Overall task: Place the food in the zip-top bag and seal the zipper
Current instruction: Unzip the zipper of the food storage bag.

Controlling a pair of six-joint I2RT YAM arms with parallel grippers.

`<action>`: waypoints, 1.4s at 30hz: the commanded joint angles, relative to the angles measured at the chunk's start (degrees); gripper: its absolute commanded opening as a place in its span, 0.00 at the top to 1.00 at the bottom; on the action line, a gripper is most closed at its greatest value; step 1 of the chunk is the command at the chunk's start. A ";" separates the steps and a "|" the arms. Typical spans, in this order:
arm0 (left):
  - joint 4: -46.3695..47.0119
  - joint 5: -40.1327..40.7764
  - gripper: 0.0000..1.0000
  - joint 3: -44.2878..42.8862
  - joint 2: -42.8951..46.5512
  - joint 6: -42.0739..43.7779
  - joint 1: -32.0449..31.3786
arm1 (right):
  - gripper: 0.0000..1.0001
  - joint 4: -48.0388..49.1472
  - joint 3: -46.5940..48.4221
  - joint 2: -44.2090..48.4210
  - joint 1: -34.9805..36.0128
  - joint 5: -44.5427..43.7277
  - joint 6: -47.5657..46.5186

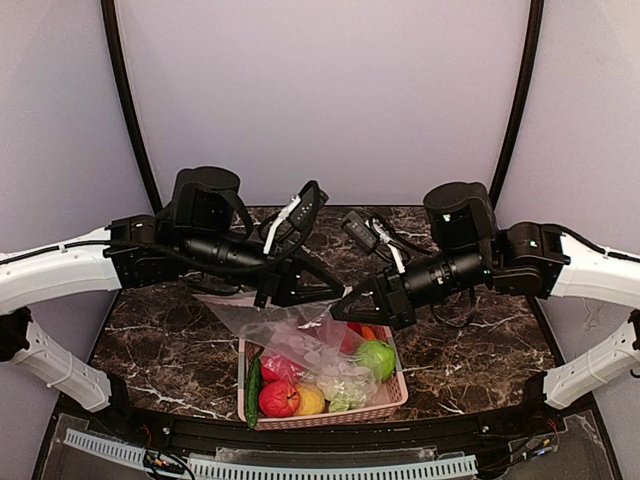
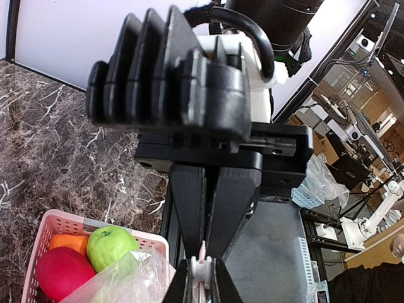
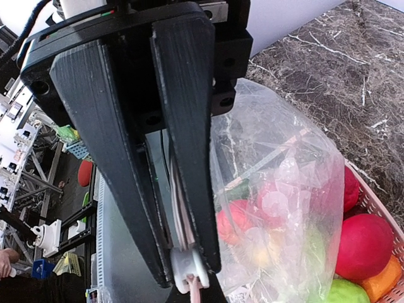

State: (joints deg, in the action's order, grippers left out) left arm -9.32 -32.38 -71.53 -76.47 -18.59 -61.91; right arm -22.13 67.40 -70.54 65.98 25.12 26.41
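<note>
Currently the left claw (image 1: 325,290) and right claw (image 1: 350,308) meet tip to tip above the tabletop (image 1: 170,350). Both are pinching the zipper (image 2: 202,252). The left wrist view shows black fingers clamped on a thin pinkish strip with no gap; the right one shows fingers apart, with the white zipper slider between their tips. The zip-top bag (image 1: 290,325) hangs from that pinch, with one corner spread toward the left arm and the rest draped down over the far part of the pink basket (image 1: 395,400). The bag looks slack and flat, not bulging. The food (image 1: 376,358) sits in the basket. The red ball (image 1: 279,399), yellow ball (image 1: 311,400) and cucumber (image 1: 253,388) lie at the near end, clear of the plastic. Other pieces show through the film at the far end. From the right wrist, red and green shapes appear behind the clear film. I cannot tell for sure whether any of them is inside the bag, but most likely they are basket contents seen through it. My read on progress is that the bag is lifted and held at its mouth, and the loading looks not yet done or barely begun. Whether the strip is pressed shut along its length cannot be seen. What appears left is to open the mouth, move the food in and run the zipper closed.
</note>
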 commanded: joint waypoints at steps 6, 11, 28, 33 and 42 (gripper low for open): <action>-0.21 2.50 0.99 2.16 3.52 0.53 -0.21 | 1.00 1.44 -1.17 3.35 0.12 -5.81 0.33; -0.60 3.69 0.99 2.33 4.10 0.72 -0.22 | 1.00 0.73 -1.30 4.24 0.10 -8.32 1.11; -2.00 6.53 0.99 2.94 6.22 1.39 -0.15 | 1.00 -1.95 -0.95 7.25 0.00 -14.46 2.33; -3.08 10.97 0.99 2.66 7.63 1.47 -0.14 | 1.00 -4.83 2.22 7.20 -0.07 -17.10 1.65; -6.34 15.62 0.99 -1.53 8.42 3.06 0.25 | 1.00 -10.11 10.92 5.80 -1.07 -24.65 -1.88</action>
State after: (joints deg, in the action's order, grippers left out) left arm -9.08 -19.55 -71.20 -70.15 -17.10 -62.15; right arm -29.23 73.76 -65.36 66.06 7.40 26.55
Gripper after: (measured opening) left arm 0.079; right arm 0.004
